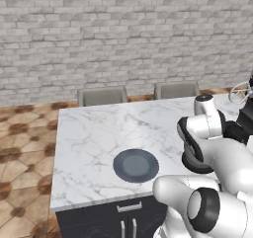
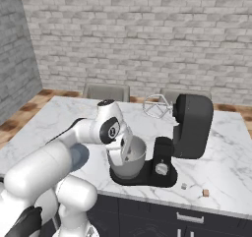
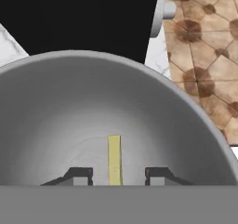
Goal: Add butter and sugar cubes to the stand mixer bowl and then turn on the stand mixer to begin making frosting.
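- The hand (image 3: pixel 115 175) hangs just above the stand mixer bowl (image 3: pixel 56 107), pointing down into it. I think it is here so that things dropped fall inside the bowl.
- Its two fingertips (image 3: pixel 80 175) stand apart, with the butter (image 3: pixel 114 159) between them but touching neither side, so the hand looks released.
- The butter, a thin pale-yellow stick, lies inside the bowl near the bottom; nothing else shows in the bowl.
- The bowl sits on the base of the stand mixer (image 2: pixel 189 133), whose head is tilted back with the whisk (image 2: pixel 156 106) lifted away, leaving the bowl open.
- Right of the mixer base, two small cubes (image 2: pixel 205 193) lie on the tabletop (image 2: pixel 226 167), probably the sugar, not yet added.
- Far left of the bowl, a dark plate (image 1: pixel 136 165) is empty.
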